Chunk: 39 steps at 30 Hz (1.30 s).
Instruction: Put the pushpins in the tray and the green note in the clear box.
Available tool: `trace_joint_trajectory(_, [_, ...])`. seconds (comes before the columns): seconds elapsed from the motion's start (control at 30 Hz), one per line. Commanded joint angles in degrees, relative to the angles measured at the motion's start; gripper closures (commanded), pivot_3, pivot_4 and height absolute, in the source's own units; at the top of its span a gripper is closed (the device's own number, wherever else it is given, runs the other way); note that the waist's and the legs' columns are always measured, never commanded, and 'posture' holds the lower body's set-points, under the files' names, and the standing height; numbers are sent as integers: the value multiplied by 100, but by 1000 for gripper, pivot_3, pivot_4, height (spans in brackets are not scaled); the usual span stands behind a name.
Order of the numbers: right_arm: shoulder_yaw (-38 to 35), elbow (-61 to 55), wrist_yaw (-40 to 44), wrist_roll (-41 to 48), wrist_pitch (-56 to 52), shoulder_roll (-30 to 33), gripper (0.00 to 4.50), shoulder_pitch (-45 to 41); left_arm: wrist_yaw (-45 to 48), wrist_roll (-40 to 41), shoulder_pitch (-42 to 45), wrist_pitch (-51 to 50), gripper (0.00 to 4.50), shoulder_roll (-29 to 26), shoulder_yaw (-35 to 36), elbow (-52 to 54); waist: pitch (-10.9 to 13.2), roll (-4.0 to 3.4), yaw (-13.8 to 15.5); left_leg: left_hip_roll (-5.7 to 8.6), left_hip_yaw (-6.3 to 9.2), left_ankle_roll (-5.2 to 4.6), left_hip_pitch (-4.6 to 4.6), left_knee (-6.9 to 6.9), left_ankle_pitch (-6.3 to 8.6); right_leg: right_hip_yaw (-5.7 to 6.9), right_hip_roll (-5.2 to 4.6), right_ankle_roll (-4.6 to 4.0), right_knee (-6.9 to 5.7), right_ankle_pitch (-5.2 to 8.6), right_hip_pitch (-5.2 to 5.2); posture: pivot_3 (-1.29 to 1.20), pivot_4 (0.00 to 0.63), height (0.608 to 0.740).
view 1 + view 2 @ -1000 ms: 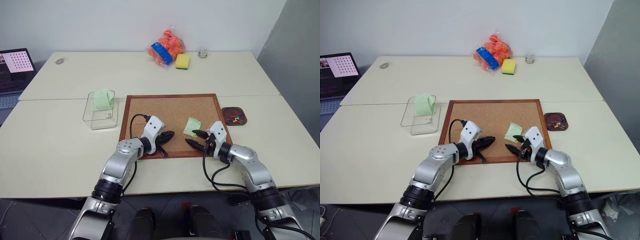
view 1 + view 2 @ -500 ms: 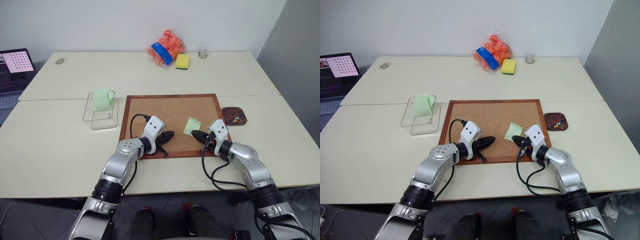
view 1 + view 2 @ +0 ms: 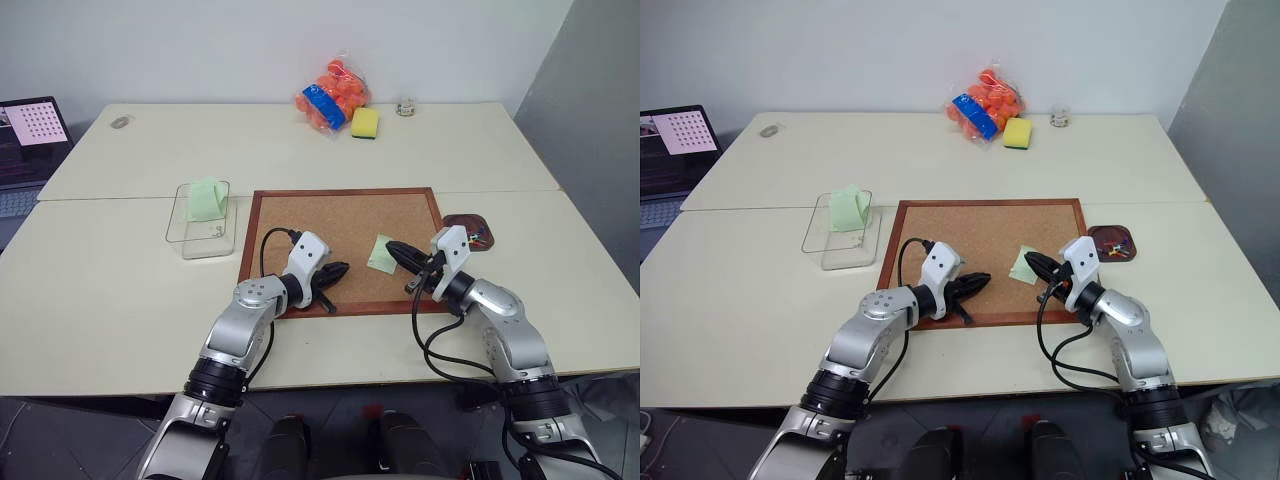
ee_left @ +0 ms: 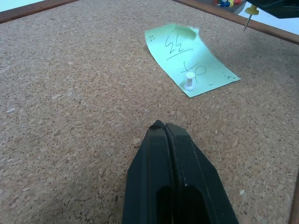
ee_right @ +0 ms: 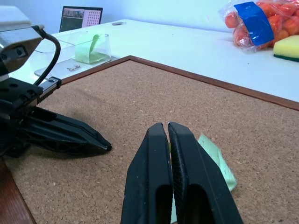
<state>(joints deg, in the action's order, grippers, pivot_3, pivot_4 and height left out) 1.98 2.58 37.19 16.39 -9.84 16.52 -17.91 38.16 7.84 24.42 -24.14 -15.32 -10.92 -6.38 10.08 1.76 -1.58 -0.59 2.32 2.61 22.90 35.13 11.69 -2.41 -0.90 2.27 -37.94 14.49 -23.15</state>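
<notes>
A pale green note point(image 3: 380, 252) lies on the cork board point(image 3: 330, 215), with a white pushpin point(image 4: 189, 81) standing in it. My right gripper point(image 3: 392, 247) hangs just above the note's right edge, shut on a yellow pushpin point(image 4: 251, 9) whose needle points down. The dark reddish tray point(image 3: 486, 222) sits right of the board, partly behind my right hand, with several coloured pushpins point(image 3: 478, 238) in it. My left gripper point(image 3: 340, 270) rests shut and empty on the board's front part. The clear box point(image 3: 208, 240) stands left of the board with another green note point(image 3: 205, 200) inside.
At the table's back are a bag of orange pieces point(image 3: 332, 95), a yellow sponge point(image 3: 365, 122) and a small glass jar point(image 3: 405, 106). A laptop point(image 3: 30, 135) sits at the far left edge. Bare table lies on both sides of the board.
My right gripper closed at the note's near edge, then rose and tilted up with the yellow pushpin in it. The left arm stayed still.
</notes>
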Motion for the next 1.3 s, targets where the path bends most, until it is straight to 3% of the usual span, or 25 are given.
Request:
trace_joint_trajectory(0.03, [-561, -1, -563, 292, -328, -134, 4437, -264, 26, -35, -26, -25, 4500, 52, -127, -31, 0, 0, -1, 0, 0, 0, 0, 0, 0, 0, 0, 0, 0, 0, 0, 0, 150, 740])
trace_joint_trajectory(0.23, [-1152, 1164, -2003, -344, -94, -42, 4437, -911, 42, -52, -38, -1, 4500, 39, -141, -45, 0, 0, 5, 1, -2, 0, 0, 0, 0, -1, -2, -13, 0, -8, -1, 0, 150, 740])
trace_joint_trajectory(0.37, [-1353, 1822, -2540, -599, 20, 96, 4437, -1321, 60, -100, -55, 54, 4500, 19, -195, -36, 0, 0, 0, 2, -3, 0, 1, -1, 0, -2, -2, -17, 0, -9, -1, 0, 150, 740])
trace_joint_trajectory(0.57, [-1453, 2413, -2669, -632, 83, 160, 4437, -1607, 83, -166, -58, 120, 4500, -13, -254, -32, 0, -1, -4, 4, -7, 0, 0, -1, 0, -5, -3, -17, -2, -10, -1, 0, 150, 740])
trace_joint_trajectory(1.1, [-1551, 2550, -2779, -640, 254, 261, 1241, -1630, 58, -137, -99, 104, 4500, 13, -210, 49, 0, -2, -5, 3, -7, -1, 1, -1, 0, -5, -3, -15, -2, -9, -1, 0, 150, 740])
trace_joint_trajectory(1.23, [-1284, 2122, -2286, -647, 469, 323, 375, -1424, 50, -132, -101, 89, 4500, 20, -203, 45, 0, -2, -5, 4, -7, 0, 1, -1, 0, -6, -3, -15, -2, -9, -1, 0, 150, 740])
trace_joint_trajectory(1.3, [-1025, 1563, -1575, -421, 560, 305, 375, -1166, 43, -132, -100, 85, 4500, 26, -199, 39, 0, -2, -6, 4, -6, 0, 1, -1, 0, -5, -3, -14, -2, -8, -1, 0, 150, 740])
